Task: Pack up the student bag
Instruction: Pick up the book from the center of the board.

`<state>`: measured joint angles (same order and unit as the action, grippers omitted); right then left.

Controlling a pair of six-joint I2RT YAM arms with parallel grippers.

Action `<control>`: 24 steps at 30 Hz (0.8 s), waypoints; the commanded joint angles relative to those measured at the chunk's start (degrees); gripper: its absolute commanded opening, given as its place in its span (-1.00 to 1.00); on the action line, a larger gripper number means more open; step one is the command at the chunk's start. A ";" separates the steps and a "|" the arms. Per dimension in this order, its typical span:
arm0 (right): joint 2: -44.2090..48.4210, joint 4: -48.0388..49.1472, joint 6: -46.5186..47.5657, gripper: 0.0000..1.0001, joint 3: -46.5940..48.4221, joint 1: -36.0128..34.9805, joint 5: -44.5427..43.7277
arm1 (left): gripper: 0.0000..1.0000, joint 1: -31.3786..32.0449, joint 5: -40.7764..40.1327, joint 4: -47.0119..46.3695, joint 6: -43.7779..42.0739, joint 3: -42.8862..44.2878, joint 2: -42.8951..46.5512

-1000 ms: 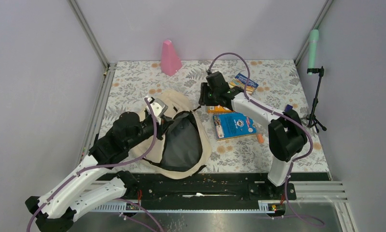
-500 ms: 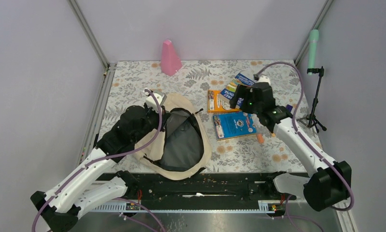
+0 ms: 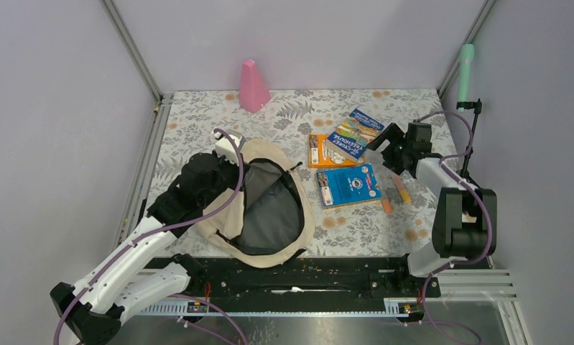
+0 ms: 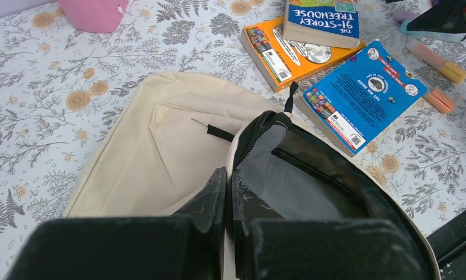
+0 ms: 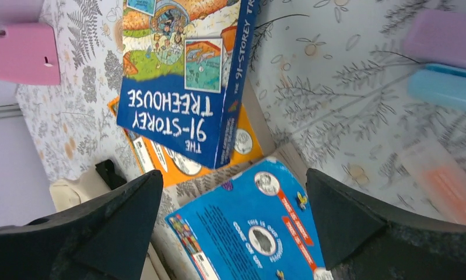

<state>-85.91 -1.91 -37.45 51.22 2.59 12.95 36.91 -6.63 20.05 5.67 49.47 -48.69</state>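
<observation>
The large, soft cream fabric student bag [image 3: 269, 205] with black straps lies on the floral-patterned table [image 3: 197, 115] directly under my left gripper [image 4: 229, 178], unzipped, grey lining showing. That gripper's fingers are pressed together on the zipper rim at the left side of the mouth, propping it open. I see nothing inside the bag, so I judge the step in hand to be fetching a first book.

My right gripper [image 5: 231, 175] hangs well apart from the bag, fingers spread fully and holding nothing. Ahead of its fingertips lies a dark blue paperback storybook [image 5: 184, 76], resting on a flat orange book [image 5: 178, 163]. A thin bright blue book [image 5: 259, 233] lies flat on the table.

The next move, I reckon, calls for dropping onto one book's edge, closing across its thickness, then carrying it to the held mouth.
</observation>
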 commanded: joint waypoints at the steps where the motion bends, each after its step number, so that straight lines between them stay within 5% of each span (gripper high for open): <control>1: -6.80 10.32 -5.86 0.96 3.52 0.22 5.09 | -1.00 -0.67 -2.59 -2.84 0.43 1.54 3.47; 24: -25.26 20.85 -22.75 0.78 9.65 -0.38 -6.62 | -1.00 -0.88 4.98 -3.82 3.70 1.42 5.57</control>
<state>-109.62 16.95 -56.95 58.78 2.98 8.54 36.40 -3.81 20.95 8.05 49.47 -44.97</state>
